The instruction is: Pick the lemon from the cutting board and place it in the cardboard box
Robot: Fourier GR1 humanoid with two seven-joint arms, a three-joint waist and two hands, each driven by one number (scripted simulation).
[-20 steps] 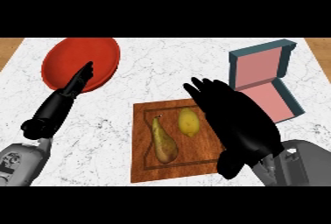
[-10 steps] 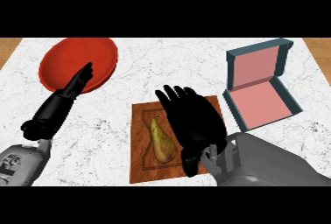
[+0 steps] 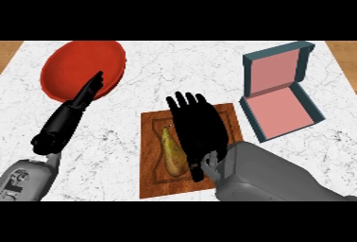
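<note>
1. The right hand is seen spread flat over the board, fingers straight and pointing to the far side, palm down.
2. The lemon is not visible in the head view; it is judged to lie hidden beneath the right hand, on the right part of the board, but this cannot be confirmed.
3. A pear is seen on the board just left of the right hand, its stem toward the far side; whether hand and pear touch cannot be told.
4. The box is placed to the right of the board and a little farther off, lid open and tilted back, its pink floor bare; it is apart from the board.
5. A red plate is set at the far left, well apart from the board.
6. The left hand is held over the near edge of the plate, fingers straight and pressed together, pointing to the far right; nothing is held in it.
7. The step in hand is judged to be the reach and descent onto the lemon; no grasp is shown, since the fingers are not curled.
8. The next move is judged to call for the fingers and thumb to be closed round the lemon without the pear being nudged, after which a lift and a carry to the right, over the near wall of the box, would be needed.
</note>
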